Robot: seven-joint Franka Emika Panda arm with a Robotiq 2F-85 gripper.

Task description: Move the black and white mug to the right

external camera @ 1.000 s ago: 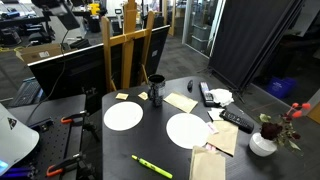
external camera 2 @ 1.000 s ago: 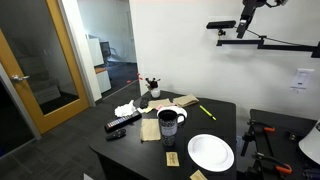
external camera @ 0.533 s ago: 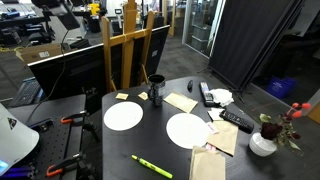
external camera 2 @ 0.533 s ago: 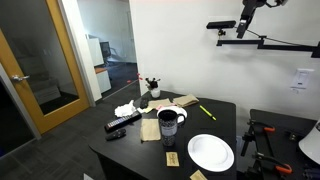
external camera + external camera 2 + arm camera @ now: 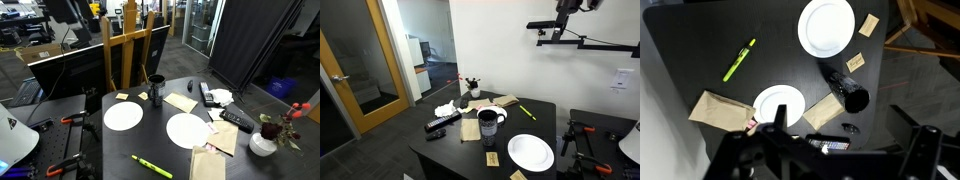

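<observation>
The black and white mug [image 5: 155, 90] stands upright near the table's far edge, between two white plates; it also shows in an exterior view [image 5: 489, 124]. In the wrist view the mug [image 5: 845, 92] is seen from high above, its handle not clear. My gripper [image 5: 830, 160] hangs high over the table, far from the mug, its fingers spread wide and empty. The gripper shows at the top of an exterior view [image 5: 565, 14].
On the black table [image 5: 150, 140] lie two white plates [image 5: 123, 116] [image 5: 187, 130], a yellow marker [image 5: 151, 165], brown napkins [image 5: 181, 102], a remote [image 5: 236, 120] and a white vase with flowers [image 5: 263, 143]. A wooden easel [image 5: 128, 45] stands behind.
The arm high above the table has shifted slightly. Nothing on the table has moved.
</observation>
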